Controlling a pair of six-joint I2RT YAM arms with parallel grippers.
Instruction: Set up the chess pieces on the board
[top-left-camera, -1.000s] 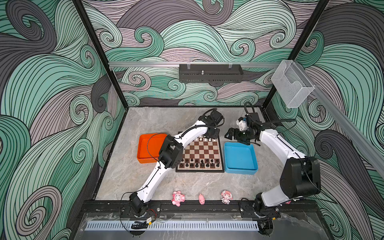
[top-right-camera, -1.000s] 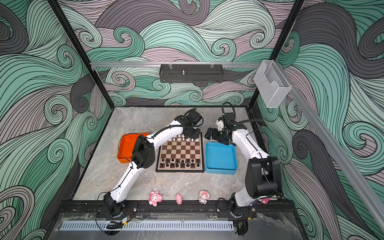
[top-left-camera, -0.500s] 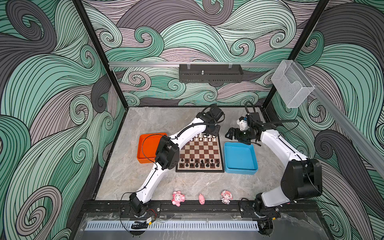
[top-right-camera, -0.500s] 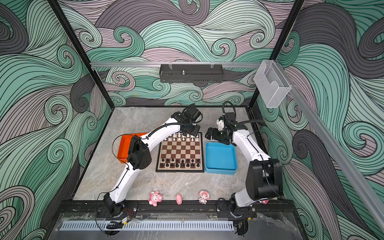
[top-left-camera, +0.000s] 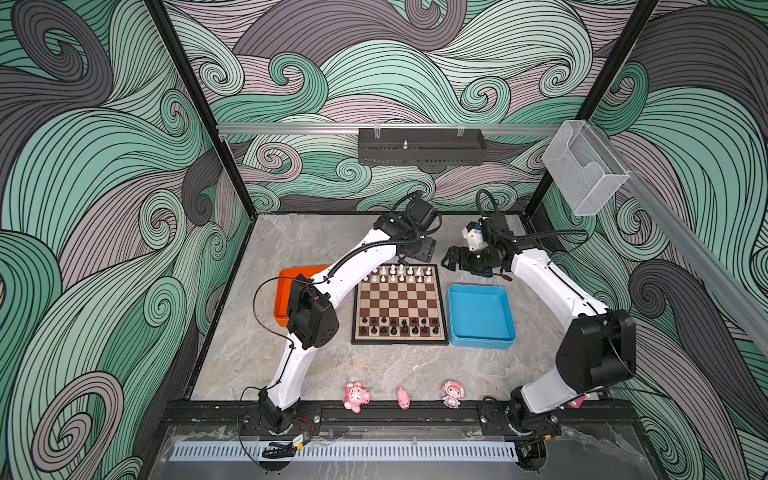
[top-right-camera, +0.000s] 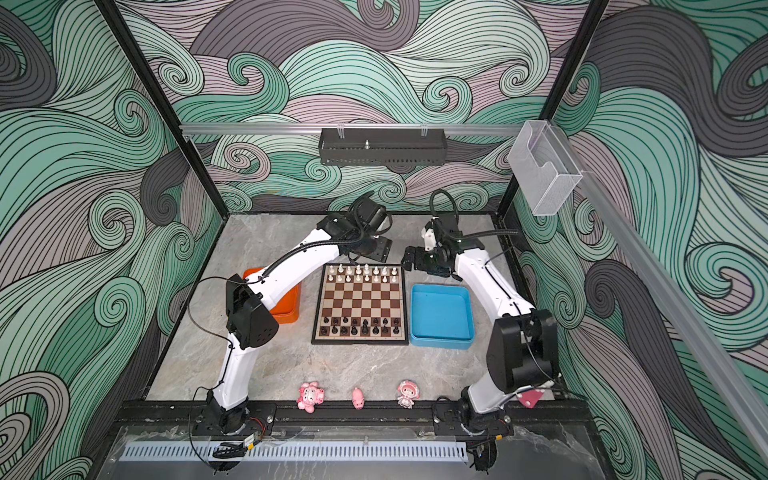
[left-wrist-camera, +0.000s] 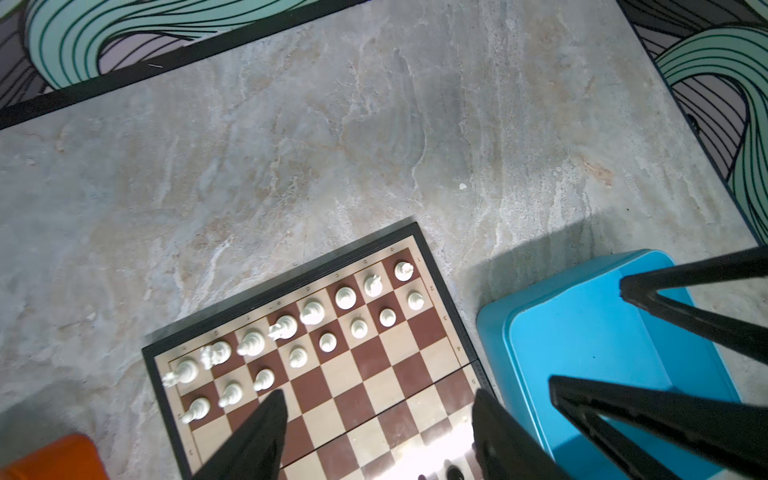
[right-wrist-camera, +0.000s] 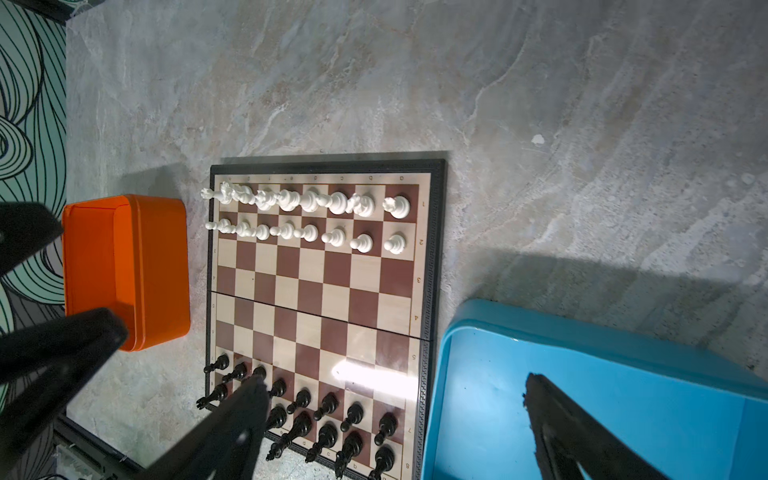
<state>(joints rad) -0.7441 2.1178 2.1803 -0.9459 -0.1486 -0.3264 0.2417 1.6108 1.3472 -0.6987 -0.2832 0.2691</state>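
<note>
Standing in two full rows at each end of the board (top-left-camera: 400, 305), the chess pieces (right-wrist-camera: 309, 216) are small, glossy plastic men. The white pieces (top-left-camera: 401, 274) fill the two far rows and the black pieces (top-left-camera: 399, 326) the two near rows. The four middle rows of brown and cream squares are bare. The board has a black frame and a fold line across its middle, and it lies flat on the marbled grey tabletop (top-left-camera: 316, 241). An orange tray (top-left-camera: 282, 299) sits just to its left and a blue tray (top-left-camera: 480, 340) just to its right.

The left gripper (left-wrist-camera: 378, 436) hangs above the white end of the board, fingers spread and grasping nothing. The right gripper (right-wrist-camera: 395, 380) hangs off the board's far right corner, near the blue tray, likewise spread wide with nothing between its fingers. Three pink toy figures (top-left-camera: 356, 395) stand along the tabletop's near edge.
</note>
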